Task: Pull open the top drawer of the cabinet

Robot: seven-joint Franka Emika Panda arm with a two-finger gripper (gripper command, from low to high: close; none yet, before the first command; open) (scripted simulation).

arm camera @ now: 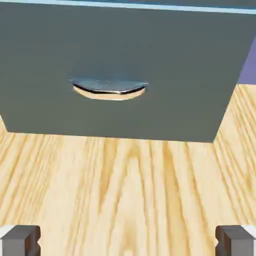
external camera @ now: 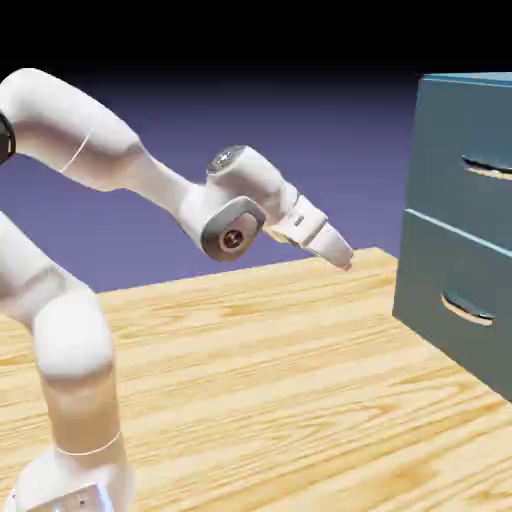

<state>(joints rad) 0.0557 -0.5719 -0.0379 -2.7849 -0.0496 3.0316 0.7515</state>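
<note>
So the gripper [external camera: 343, 258] has its jaws spread wide and empty, hanging over the table [external camera: 250, 380]. The top drawer [external camera: 470, 165] sits ahead and higher up on the cabinet [external camera: 455, 265], well apart, its handle [external camera: 487, 168] running level; the hand view is lined up on the lower handle [arm camera: 109, 89].

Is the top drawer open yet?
Shut. In the exterior view the top drawer sits flush in the cabinet, and the open gripper hangs well short of its handle.

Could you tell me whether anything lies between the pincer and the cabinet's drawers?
Nothing: only bare wooden table separates the open pincer from the cabinet, shown in both views.
</note>
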